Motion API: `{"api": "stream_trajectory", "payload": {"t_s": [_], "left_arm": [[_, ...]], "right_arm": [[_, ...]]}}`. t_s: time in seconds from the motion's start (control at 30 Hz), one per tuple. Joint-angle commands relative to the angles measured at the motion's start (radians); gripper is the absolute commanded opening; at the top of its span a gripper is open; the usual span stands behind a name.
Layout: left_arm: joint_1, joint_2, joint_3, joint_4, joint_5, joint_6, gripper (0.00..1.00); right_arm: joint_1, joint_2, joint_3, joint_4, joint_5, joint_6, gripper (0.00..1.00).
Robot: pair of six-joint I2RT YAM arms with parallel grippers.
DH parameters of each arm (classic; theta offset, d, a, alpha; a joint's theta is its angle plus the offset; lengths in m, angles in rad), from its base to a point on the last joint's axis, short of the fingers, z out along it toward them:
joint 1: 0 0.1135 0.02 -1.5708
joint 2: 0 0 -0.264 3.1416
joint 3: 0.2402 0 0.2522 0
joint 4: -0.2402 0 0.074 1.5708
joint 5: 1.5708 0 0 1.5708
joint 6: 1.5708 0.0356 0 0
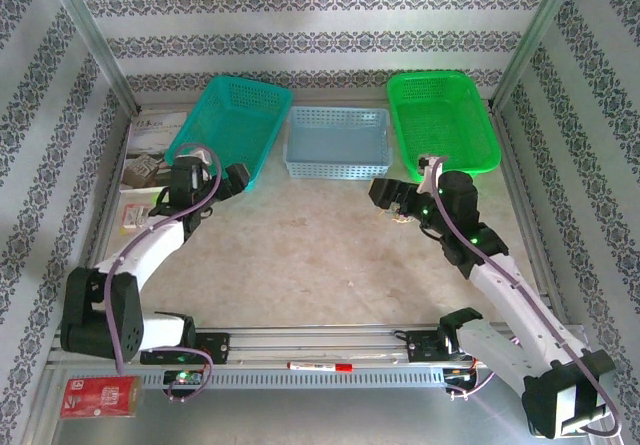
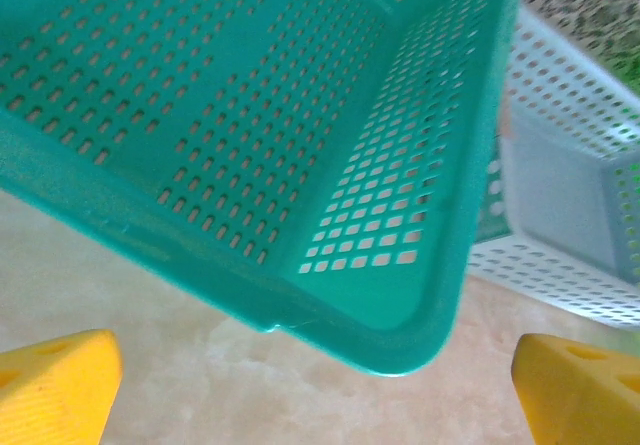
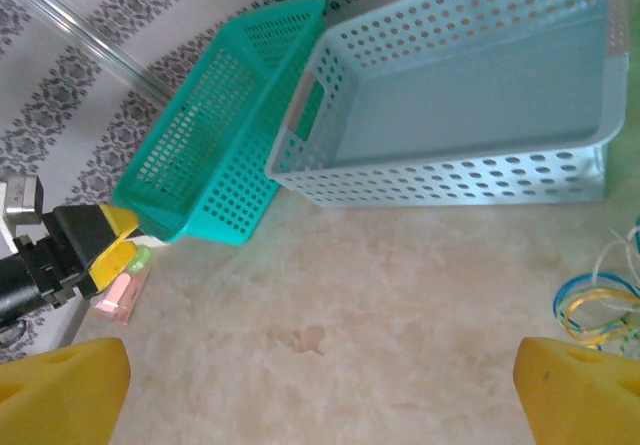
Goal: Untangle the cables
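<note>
The cables (image 3: 598,300) lie in a small curly heap of pale blue, yellowish and whitish strands on the table, at the right edge of the right wrist view and just in front of the pale blue basket (image 3: 470,115). My right gripper (image 3: 320,395) hovers open over bare table to the left of the heap, with nothing between its yellow fingertips (image 3: 62,390). From above, the right gripper (image 1: 386,193) stands near the green basket (image 1: 440,120). My left gripper (image 2: 320,405) is open and empty at the near corner of the teal basket (image 2: 250,115); from above the left gripper (image 1: 236,179) sits by the teal basket (image 1: 230,125).
Three empty baskets line the back of the table, with the pale blue basket (image 1: 338,143) in the middle. Papers (image 1: 145,160) lie at the left edge. A red marker (image 1: 320,366) rests on the front rail, and a red packet (image 1: 98,397) lies at the front left.
</note>
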Motion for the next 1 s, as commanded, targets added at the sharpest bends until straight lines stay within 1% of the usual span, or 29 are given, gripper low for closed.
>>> {"api": "stream_trajectory", "payload": {"t_s": [0.0,0.23,0.47,0.57,0.73,0.87,0.97], "left_arm": [[-0.022,0.06,0.059,0.041,-0.002,-0.012,1.0],[-0.075,0.184,0.15,0.062,0.025,-0.02,1.0],[-0.162,0.261,0.22,0.093,0.015,-0.042,1.0],[-0.186,0.27,0.236,0.095,0.024,-0.047,1.0],[-0.201,0.208,0.185,0.091,0.024,-0.067,1.0],[-0.201,0.102,0.111,0.066,0.041,-0.087,1.0],[-0.201,-0.003,0.054,0.032,0.051,-0.102,1.0]], "right_arm": [[0.007,-0.033,0.004,-0.075,0.052,-0.011,0.98],[0.007,-0.07,0.015,-0.164,0.091,-0.041,0.98],[0.009,-0.046,0.028,-0.194,0.125,-0.039,0.98],[0.009,-0.029,0.043,-0.213,0.16,-0.038,0.98],[0.006,0.012,0.077,-0.267,0.257,-0.029,0.98],[0.001,0.038,0.078,-0.253,0.242,-0.053,0.98],[-0.031,0.07,0.068,-0.233,0.221,-0.08,0.98]]}}
